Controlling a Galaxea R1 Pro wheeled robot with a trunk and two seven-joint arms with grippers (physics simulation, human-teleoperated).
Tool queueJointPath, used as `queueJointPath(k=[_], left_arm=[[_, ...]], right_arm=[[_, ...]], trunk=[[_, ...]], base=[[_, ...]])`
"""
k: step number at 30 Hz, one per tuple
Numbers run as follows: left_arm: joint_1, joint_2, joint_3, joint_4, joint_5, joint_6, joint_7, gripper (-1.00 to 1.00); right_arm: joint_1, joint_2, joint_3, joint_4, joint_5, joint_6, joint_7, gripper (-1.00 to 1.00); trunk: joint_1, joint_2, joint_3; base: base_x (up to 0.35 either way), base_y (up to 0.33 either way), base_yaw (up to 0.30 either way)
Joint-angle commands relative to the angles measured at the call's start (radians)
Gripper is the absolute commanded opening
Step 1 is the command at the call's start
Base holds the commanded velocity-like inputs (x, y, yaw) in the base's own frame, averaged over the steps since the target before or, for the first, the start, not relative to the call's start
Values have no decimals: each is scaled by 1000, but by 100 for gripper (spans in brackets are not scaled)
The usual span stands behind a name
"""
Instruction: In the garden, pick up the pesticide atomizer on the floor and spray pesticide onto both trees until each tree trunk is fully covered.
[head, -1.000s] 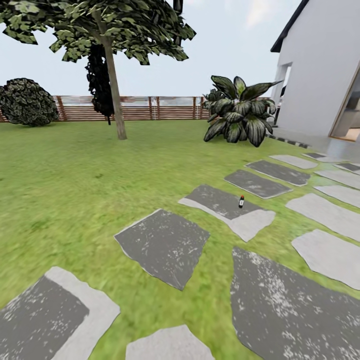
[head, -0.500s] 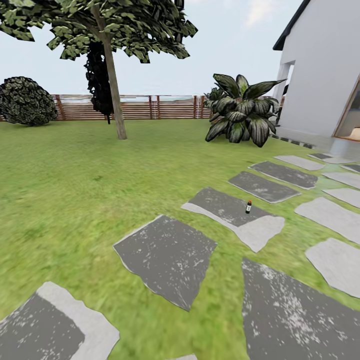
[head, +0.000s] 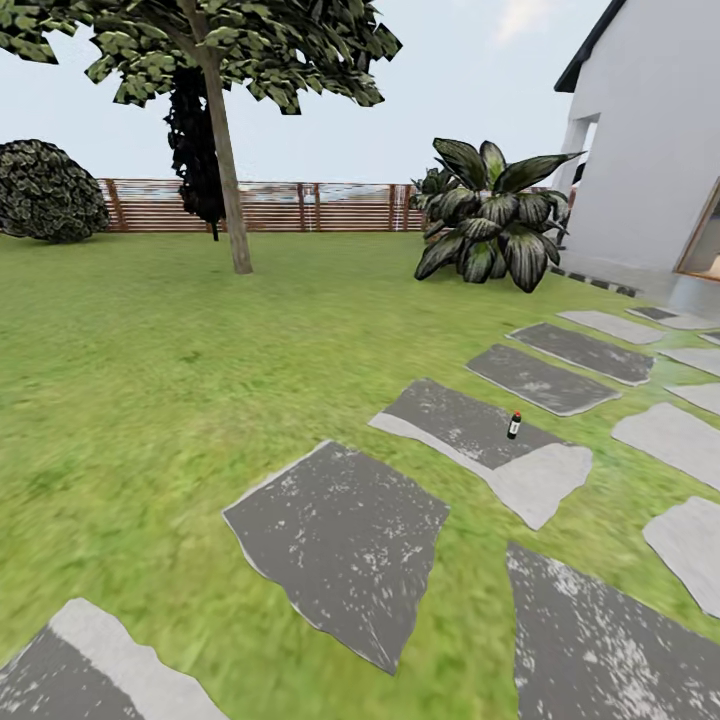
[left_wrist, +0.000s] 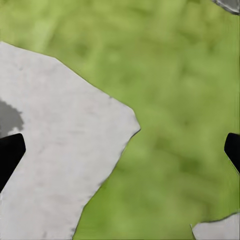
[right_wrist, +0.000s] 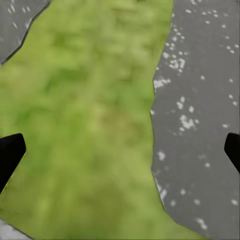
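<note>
Pesticide atomizer (head: 514, 425): small dark bottle, details too small to resolve, standing upright, long axis vertical, on a grey stone slab (head: 480, 440) well short of the tree trunk (head: 229, 180). Left gripper (left_wrist: 120, 150) and right gripper (right_wrist: 120, 150), fingertips cut off at frame edges, spread wide above grass.

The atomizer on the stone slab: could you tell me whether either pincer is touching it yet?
Apart. The head view shows the atomizer standing alone on a stone slab well ahead. The wrist views show the open left pincer and right pincer over grass and stone.
</note>
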Motion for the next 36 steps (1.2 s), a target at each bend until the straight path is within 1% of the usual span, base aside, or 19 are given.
queueJointPath(k=[1,36], left_arm=[[-1,0,0,1,6,-3,0,100],[-1,0,0,1,6,-3,0,100]], right_arm=[[0,0,1,1,-6,-3,0,100],[0,0,1,0,-6,-3,0,100]], trunk=[[0,0,-1],[0,0,-1]], base=[[316,100,0],[317,99,0]])
